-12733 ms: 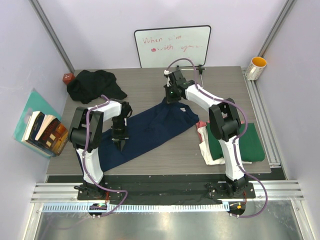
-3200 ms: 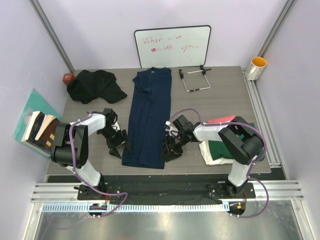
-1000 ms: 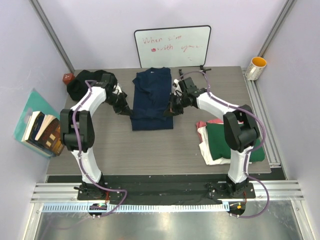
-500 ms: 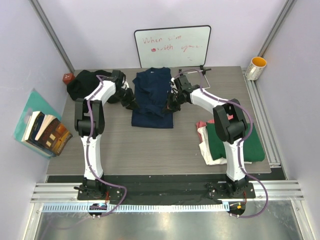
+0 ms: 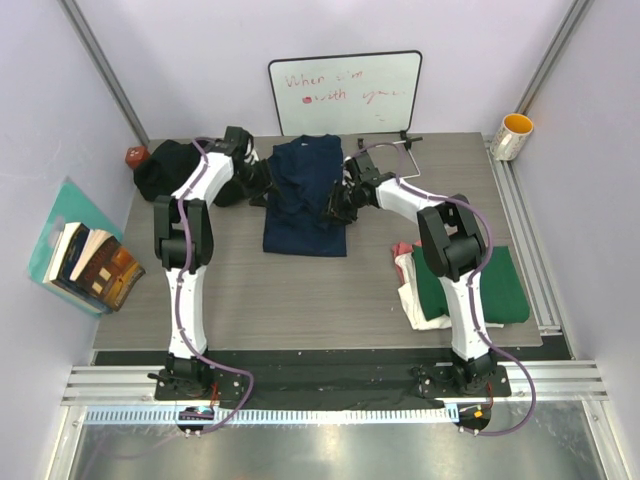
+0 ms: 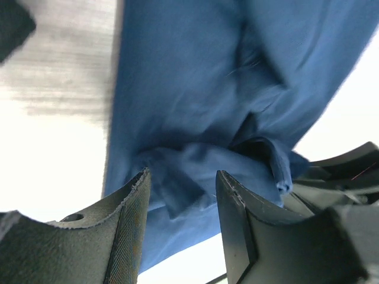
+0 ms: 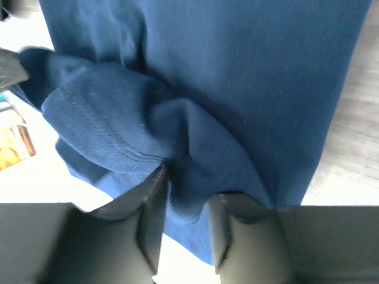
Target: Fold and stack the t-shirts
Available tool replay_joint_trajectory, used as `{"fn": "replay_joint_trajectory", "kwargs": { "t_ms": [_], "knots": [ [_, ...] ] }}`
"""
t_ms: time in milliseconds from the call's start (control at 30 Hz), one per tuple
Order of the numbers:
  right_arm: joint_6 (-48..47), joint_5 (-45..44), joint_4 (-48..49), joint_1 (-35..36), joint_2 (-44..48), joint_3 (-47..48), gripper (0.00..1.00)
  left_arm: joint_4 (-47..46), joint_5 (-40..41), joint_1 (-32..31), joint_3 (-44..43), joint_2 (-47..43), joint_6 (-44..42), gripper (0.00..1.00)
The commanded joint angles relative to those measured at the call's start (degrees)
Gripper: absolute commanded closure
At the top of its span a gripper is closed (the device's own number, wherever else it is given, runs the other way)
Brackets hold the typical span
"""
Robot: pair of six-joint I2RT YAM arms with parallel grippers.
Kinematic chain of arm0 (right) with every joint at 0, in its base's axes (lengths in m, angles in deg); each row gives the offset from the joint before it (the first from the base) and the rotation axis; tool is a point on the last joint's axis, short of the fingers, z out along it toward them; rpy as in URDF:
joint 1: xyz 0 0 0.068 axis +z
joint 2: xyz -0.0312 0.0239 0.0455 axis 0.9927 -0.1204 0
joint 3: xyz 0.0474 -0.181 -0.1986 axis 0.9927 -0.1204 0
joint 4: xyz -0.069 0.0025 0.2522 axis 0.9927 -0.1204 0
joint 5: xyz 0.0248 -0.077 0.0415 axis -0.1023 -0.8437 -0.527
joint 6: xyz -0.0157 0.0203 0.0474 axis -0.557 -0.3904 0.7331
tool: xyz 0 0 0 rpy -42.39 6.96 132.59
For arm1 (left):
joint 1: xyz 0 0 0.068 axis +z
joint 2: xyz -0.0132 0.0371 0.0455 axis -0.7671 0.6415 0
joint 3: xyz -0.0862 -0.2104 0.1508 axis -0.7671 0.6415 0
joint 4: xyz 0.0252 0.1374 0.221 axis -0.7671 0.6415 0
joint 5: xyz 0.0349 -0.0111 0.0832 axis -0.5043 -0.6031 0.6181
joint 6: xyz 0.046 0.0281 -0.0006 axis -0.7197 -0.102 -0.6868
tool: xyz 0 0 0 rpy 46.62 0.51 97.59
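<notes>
Navy t-shirt (image 5: 305,205) is folded into a short rectangle at the back middle of the tabletop (image 5: 300,290), just in front of the whiteboard (image 5: 345,92). Overhead cam only shows the left end effector (image 5: 262,188) at the navy t-shirt's left edge and the right end effector (image 5: 336,203) at its right edge. Left wrist cam fills that in: fingers (image 6: 127,236) well apart, open, nothing clamped. Right wrist cam has a wad of cloth in a narrow gap, and honestly I can't tell if it's pinched. Black t-shirt (image 5: 175,172) is heaped back left and green t-shirt (image 5: 500,285) lies folded far right.
</notes>
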Motion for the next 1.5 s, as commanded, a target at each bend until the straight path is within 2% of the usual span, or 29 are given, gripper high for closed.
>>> {"fn": "replay_joint_trajectory", "kwargs": {
  "t_ms": [0, 267, 333, 400, 500, 533, 600, 767, 967, 1033, 1267, 1467],
  "knots": [
    [5.82, 1.26, 5.82, -1.32, -0.49, 3.25, 0.67, -0.55, 0.60, 0.05, -4.97, 0.53, 1.73, 0.51],
    [19.17, 5.65, 17.85, -5.19, -1.45, 1.66, 0.71, -2.65, -0.19, -1.17, -0.33, -8.87, 0.24, 0.48],
    [21.90, 6.27, 20.66, -5.80, -2.59, 1.66, 0.76, -2.92, -1.25, -3.37, 2.57, -11.41, -2.22, 0.48],
    [26.37, 7.85, 22.51, -6.77, -3.65, 1.22, 0.76, -3.44, -0.64, -6.43, 5.90, -13.00, -4.15, 0.49],
    [32.96, 10.39, 30.06, -7.48, -5.14, -0.01, 0.68, -7.21, -1.33, -9.96, 12.32, -15.73, -3.99, 0.49],
    [34.56, 10.84, 33.21, -7.56, -5.41, -0.53, 0.61, -8.18, -3.34, -10.58, 13.73, -16.25, -3.20, 0.49],
    [37.46, 11.19, 34.91, -7.57, -5.85, -0.80, 0.57, -10.03, -4.32, -12.25, 16.72, -16.87, -2.76, 0.49],
    [41.25, 11.54, 40.09, -7.48, -6.47, -2.03, 0.56, -13.01, -2.66, -14.54, 21.02, -16.00, -2.75, 0.49],
    [47.04, 11.81, 46.50, -7.91, -6.38, -3.70, 0.56, -20.48, 0.95, -14.54, 26.56, -14.50, -1.52, 0.51],
    [48.72, 11.72, 48.79, -8.09, -6.73, -3.61, 0.56, -20.41, 1.74, -14.54, 27.10, -13.10, -1.17, 0.52],
    [50.14, 10.32, 48.46, -8.71, -6.47, -4.40, 0.55, -20.76, 4.90, -14.45, 32.37, -13.97, -0.56, 0.55],
    [43.46, 7.94, 38.71, -10.72, -3.39, -6.07, 0.55, -20.85, 6.22, -13.75, 36.76, -18.89, -0.82, 0.55]
  ]
}}
